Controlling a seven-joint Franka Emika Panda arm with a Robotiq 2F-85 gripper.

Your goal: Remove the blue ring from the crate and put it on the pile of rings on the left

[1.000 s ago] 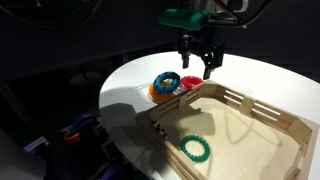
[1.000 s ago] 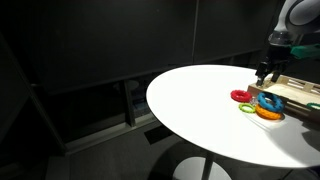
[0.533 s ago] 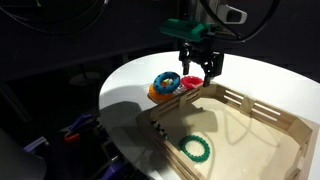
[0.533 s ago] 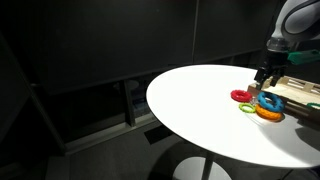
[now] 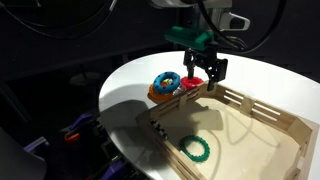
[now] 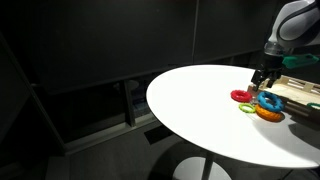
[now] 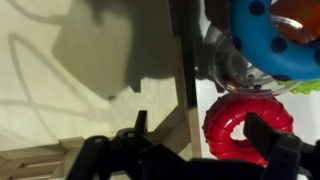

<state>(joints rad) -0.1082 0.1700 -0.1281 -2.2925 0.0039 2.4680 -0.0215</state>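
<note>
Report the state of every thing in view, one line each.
gripper: open, empty, above the crate's edge.
blue ring: outside the crate, lying on the orange ring.
orange ring: under the blue ring.
red ring: flat on the table beside the crate.
green ring: flat inside the crate.

Blue ring (image 7: 252, 48) is vivid, green ring (image 5: 185, 149) dark, crate (image 5: 250, 150) pale wood.

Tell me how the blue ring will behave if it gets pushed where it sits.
The blue ring rests on top of the orange ring rather than flat on the table, so a push would probably slide it off. Its thick doughnut shape suggests it could roll if tipped on edge.
</note>
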